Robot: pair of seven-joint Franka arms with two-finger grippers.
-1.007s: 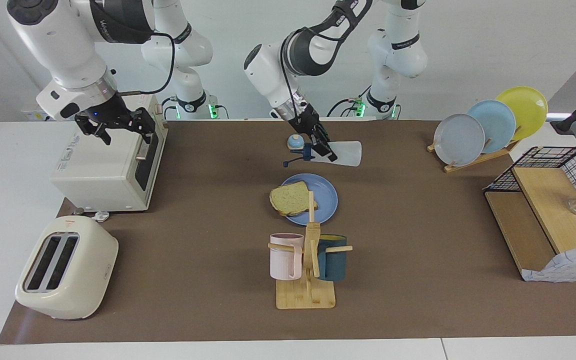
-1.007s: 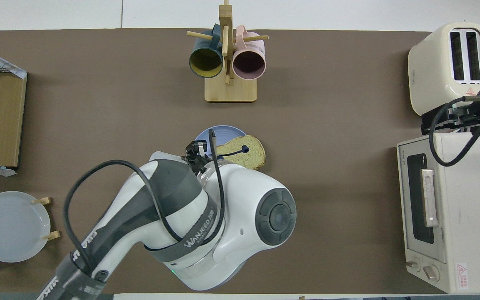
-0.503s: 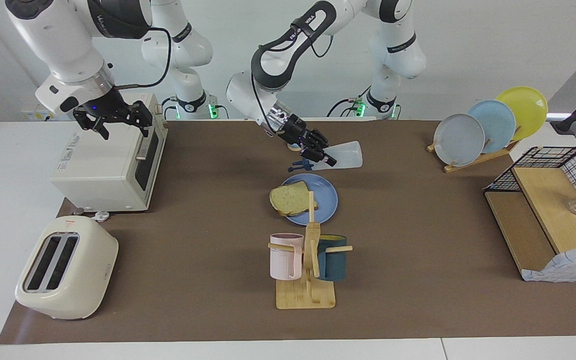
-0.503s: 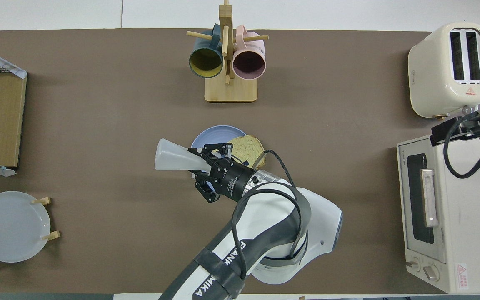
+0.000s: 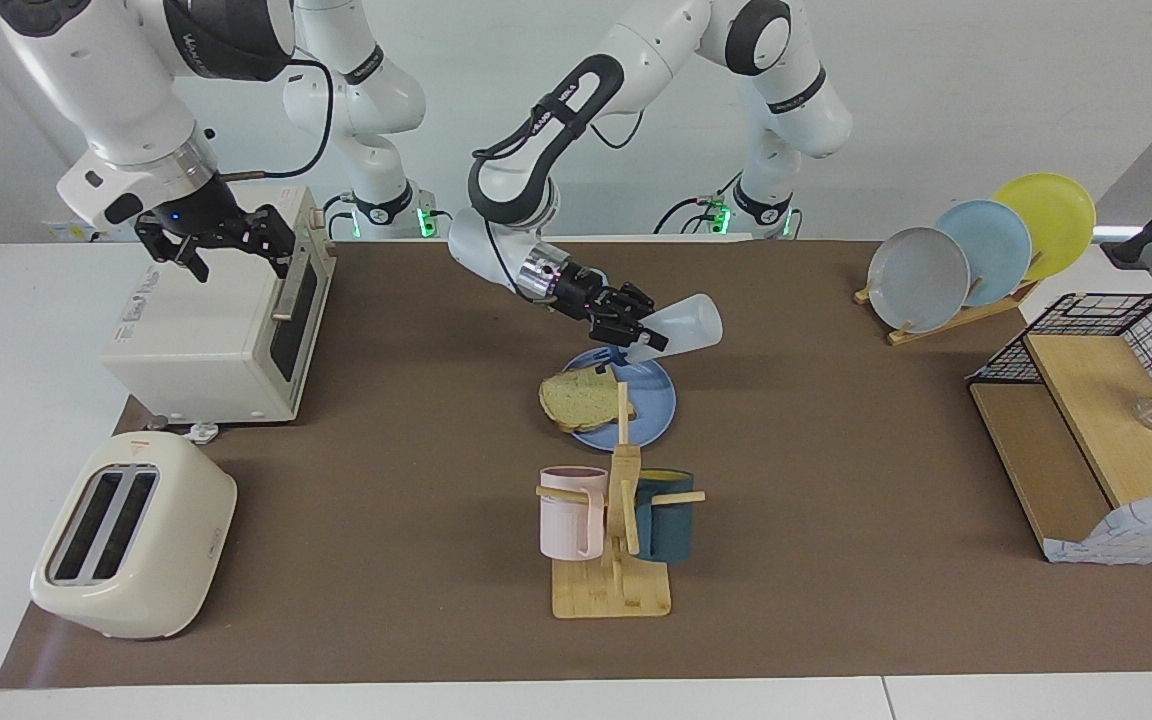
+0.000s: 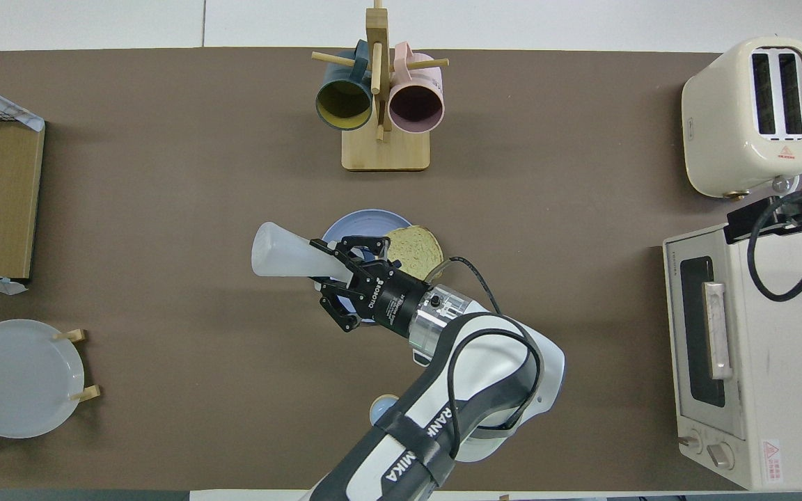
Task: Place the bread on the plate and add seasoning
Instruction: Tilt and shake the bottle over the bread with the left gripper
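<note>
Bread [image 5: 579,397], a single speckled slice with a brown crust, lay flat on the blue plate [image 5: 651,405] at the middle of the brown mat [image 5: 416,420], its crust hanging a little over the plate's rim on the side toward the right arm's end of the table. Over the plate's edge nearest the robots, the left gripper [image 5: 626,332] was clamped on the seasoning [image 5: 681,325], a whitish translucent bottle held tipped well over, its base raised and pointing toward the left arm's end of the table, its capped end hidden among the fingers and pointing down at the plate. In the overhead view the bottle [image 6: 288,254] lay almost level across the plate's rim [image 6: 363,221], with the gripper [image 6: 345,268] around its narrow end just beside the bread [image 6: 416,252]. Whether anything was coming out of the bottle could not be told. The right gripper [image 5: 216,243] hung with its fingers spread apart and nothing between them above the top of the white toaster oven [image 5: 216,330], at the right arm's end of the table. Farther from the robots than the oven sat a cream two-slot toaster [image 5: 131,535]. A wooden mug tree [image 5: 616,540] carrying a pink mug [image 5: 571,510] and a dark blue mug [image 5: 666,515] stood farther from the robots than the plate. Three plates stood upright in a wooden rack [image 5: 976,250] toward the left arm's end.
</note>
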